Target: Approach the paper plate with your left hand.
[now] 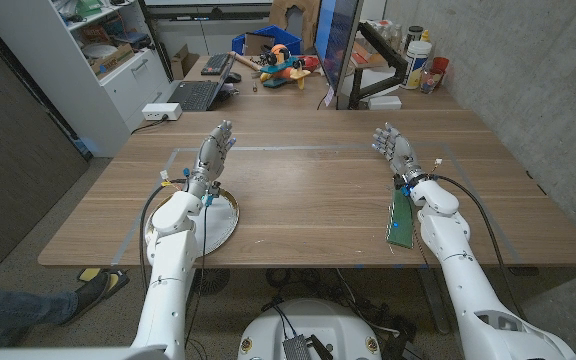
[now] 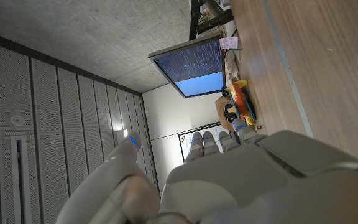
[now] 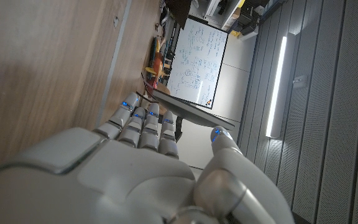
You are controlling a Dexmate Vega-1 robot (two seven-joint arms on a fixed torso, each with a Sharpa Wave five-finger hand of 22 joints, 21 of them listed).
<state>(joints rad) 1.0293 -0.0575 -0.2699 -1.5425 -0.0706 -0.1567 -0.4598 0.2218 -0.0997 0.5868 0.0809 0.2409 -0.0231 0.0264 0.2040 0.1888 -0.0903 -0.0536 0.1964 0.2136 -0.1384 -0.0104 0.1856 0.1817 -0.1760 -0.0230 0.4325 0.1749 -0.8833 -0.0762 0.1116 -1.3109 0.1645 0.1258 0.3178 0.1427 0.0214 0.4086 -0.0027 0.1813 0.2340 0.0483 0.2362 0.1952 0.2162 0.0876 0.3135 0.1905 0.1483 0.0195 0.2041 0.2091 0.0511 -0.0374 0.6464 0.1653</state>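
Note:
A white paper plate lies near the table's front left edge, partly under my left forearm. My left hand stands beyond the plate, fingers apart and stretched toward the far side, holding nothing. In the left wrist view the left hand shows its back with straight fingers. My right hand stands open on the right side of the table, fingers extended, empty. The right wrist view shows the right hand from behind, fingers straight.
A green circuit board lies under my right forearm near the front edge. A laptop, a white box, toys and bottles sit at the far end. Tape lines mark the wooden table.

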